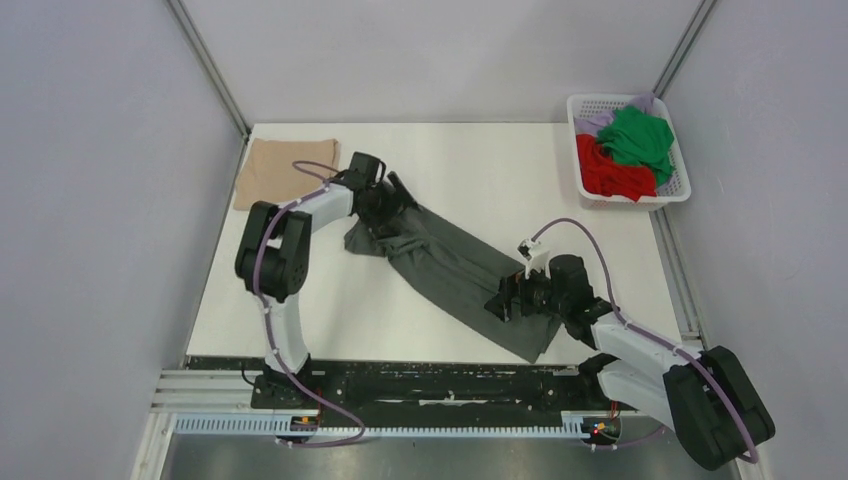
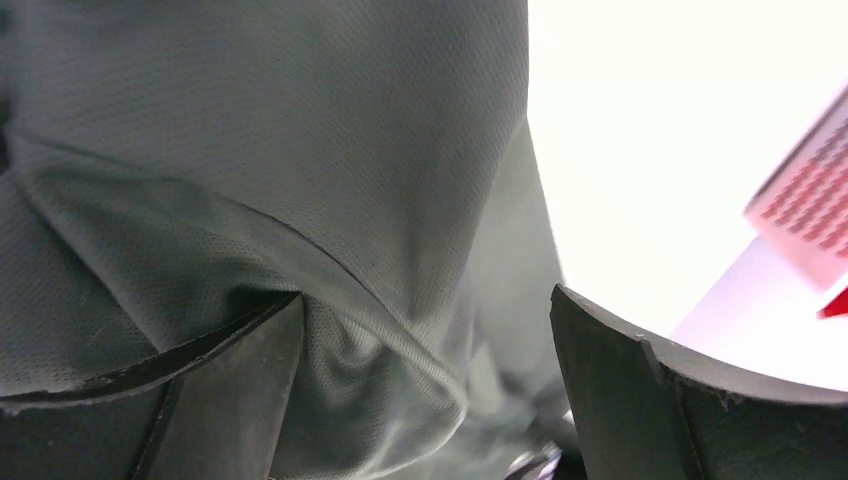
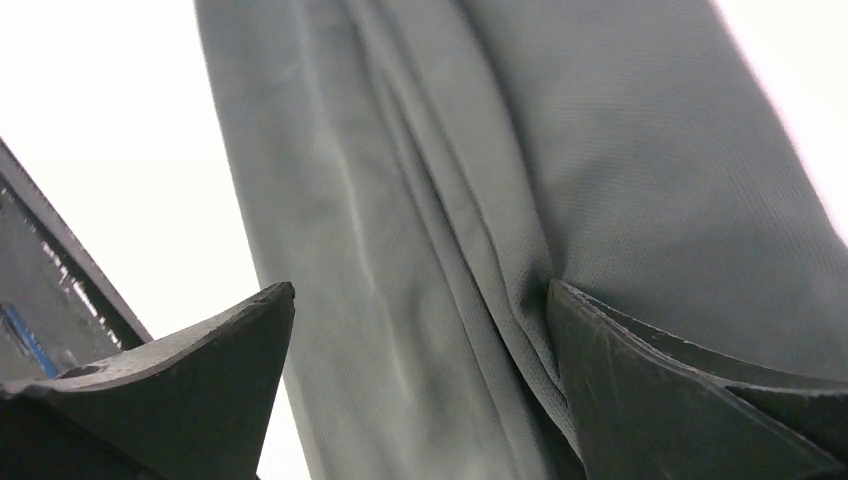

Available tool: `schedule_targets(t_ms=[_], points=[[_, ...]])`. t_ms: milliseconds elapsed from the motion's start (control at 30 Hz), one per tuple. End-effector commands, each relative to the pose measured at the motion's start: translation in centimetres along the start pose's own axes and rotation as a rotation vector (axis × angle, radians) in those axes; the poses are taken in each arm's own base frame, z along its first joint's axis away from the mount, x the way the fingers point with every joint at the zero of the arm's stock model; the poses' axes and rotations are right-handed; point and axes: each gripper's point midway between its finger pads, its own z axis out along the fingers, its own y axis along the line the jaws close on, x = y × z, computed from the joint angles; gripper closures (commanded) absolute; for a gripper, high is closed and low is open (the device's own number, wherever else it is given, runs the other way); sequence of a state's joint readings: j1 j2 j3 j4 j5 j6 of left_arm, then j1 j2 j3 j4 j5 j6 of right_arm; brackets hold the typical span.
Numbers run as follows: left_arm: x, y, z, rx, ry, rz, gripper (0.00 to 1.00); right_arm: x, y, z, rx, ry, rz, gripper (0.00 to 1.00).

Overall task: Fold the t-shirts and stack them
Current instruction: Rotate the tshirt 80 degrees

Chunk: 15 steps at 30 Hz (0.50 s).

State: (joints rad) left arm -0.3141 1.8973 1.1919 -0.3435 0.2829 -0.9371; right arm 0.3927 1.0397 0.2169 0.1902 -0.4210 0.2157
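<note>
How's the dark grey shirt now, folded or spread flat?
Neither cleanly: the dark grey t-shirt lies bunched in a long creased diagonal strip on the table, not a finished fold.

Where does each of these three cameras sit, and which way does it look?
Top external: fixed above and behind, looking down on the white table, both arms, a dark grey cloth t-shirt, a beige-tan t-shirt and a white plastic lattice basket.
Left wrist: on the left arm, facing the grey shirt's creased end; left jaws open below.
Right wrist: on the right arm, facing its other end; right jaws open too.
Shared: all show the grey shirt.
</note>
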Motion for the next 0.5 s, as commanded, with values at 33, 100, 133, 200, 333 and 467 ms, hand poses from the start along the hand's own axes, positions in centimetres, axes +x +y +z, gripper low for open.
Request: schedule_targets(t_ms=[33, 100, 133, 200, 333, 467], points=[[-6.0, -2.0, 7.8, -0.053, -0.078, -0.014, 0.00, 3.2, 3.1, -0.2, -0.129, 0.076, 0.010, 0.02], [-8.1, -4.2, 9.2, -0.051, -0.081, 0.008, 0.00, 3.1, 5.3, -0.2, -0.223, 0.052, 0.025, 0.02], [-8.6, -4.6, 10.3, -0.056, -0.061, 0.020, 0.00, 3.2, 6.9, -0.3, -0.288, 0.039, 0.021, 0.02], [-10.4, -7.3, 11.1, -0.026, -0.080, 0.046, 0.00, 3.6, 9.1, -0.3, -0.368, 0.033, -0.010, 0.02], [-12.1, -11.6, 12.6, 0.077, -0.130, 0.108, 0.00, 4.6, 12.4, 0.5, -0.471, 0.120, -0.139, 0.02], [-12.1, -13.9, 13.7, 0.167, -0.149, 0.109, 0.00, 4.6, 13.4, 1.7, -0.468, 0.171, -0.182, 0.02]])
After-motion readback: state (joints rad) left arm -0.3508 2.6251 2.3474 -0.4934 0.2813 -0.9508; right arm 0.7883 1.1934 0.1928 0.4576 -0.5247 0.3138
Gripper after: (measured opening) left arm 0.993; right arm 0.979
